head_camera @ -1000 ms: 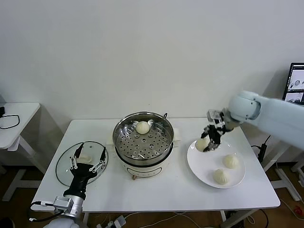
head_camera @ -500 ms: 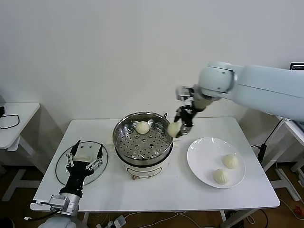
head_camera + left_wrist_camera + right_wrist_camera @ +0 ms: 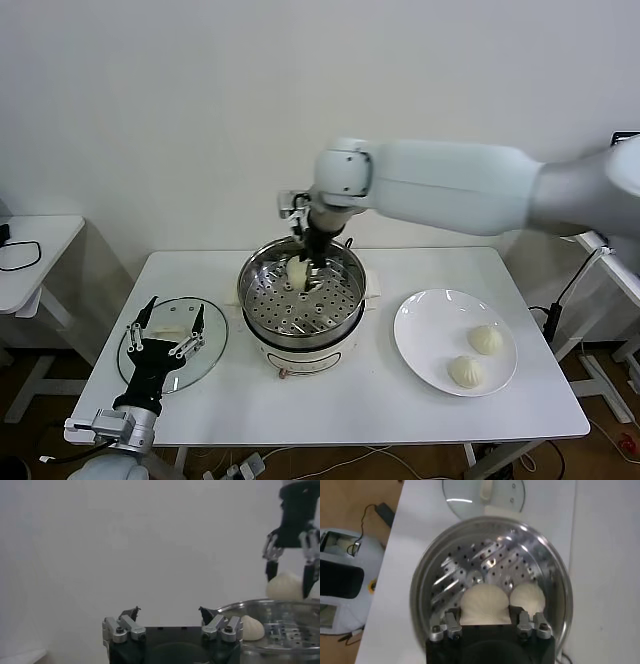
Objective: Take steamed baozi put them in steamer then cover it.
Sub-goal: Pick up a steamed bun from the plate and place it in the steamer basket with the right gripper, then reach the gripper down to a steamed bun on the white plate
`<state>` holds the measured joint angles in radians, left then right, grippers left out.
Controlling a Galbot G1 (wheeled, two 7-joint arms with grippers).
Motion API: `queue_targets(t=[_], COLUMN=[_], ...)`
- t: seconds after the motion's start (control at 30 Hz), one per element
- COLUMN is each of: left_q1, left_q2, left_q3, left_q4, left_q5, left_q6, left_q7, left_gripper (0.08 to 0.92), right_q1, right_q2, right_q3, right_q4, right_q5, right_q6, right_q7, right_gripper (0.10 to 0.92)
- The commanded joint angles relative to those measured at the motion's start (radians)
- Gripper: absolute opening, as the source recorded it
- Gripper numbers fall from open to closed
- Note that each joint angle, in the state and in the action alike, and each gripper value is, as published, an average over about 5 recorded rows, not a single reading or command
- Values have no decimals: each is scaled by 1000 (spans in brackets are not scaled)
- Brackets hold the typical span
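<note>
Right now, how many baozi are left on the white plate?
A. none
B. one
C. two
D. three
C: the head view shows two baozi on the white plate, while the right gripper holds a third over the steamer beside one already inside.

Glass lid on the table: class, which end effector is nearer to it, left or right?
Left. The left end effector hovers open over the glass lid; the right end effector holds a baozi over the steamer.
</note>
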<state>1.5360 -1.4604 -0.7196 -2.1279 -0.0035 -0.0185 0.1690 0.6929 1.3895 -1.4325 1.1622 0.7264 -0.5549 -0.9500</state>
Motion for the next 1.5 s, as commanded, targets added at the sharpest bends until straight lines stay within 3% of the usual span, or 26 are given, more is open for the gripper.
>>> queue_targets(t=[0.03, 0.27, 0.5, 0.7, 0.9, 1.1, 1.37, 1.5], left_q1=[-1, -1, 0, 0, 2, 5, 17, 23], left_q2=[3, 3, 2, 2, 5, 1, -3, -10], left_q3=[-13, -19, -18, -19, -14, 2, 11, 12], left_q4=[5, 13, 14, 16, 11, 1, -11, -16], left_q5=[-1, -3, -3, -3, -2, 1, 6, 10], left_q6=[-1, -3, -4, -3, 0, 2, 3, 2], left_q7=[2, 7, 9, 10, 9, 5, 1, 0], left_gripper=[823, 823, 823, 823, 823, 823, 823, 823], right_q1=[-132, -226, -255, -230, -76, 119, 152, 68], right_q2=[183, 250, 269, 221, 5, -305, -672, -785], right_q3=[21, 67, 94, 100, 88, 27, -23, -17], right_q4=[-232, -374, -422, -349, -107, 143, 311, 343], right_q5=[-64, -138, -176, -159, -102, -99, -293, -418], right_q6=[5, 29, 41, 41, 38, 86, 216, 253], right_q7=[-23, -44, -52, -65, -99, -189, -327, -354], right_gripper=[662, 662, 667, 787, 822, 823, 823, 823])
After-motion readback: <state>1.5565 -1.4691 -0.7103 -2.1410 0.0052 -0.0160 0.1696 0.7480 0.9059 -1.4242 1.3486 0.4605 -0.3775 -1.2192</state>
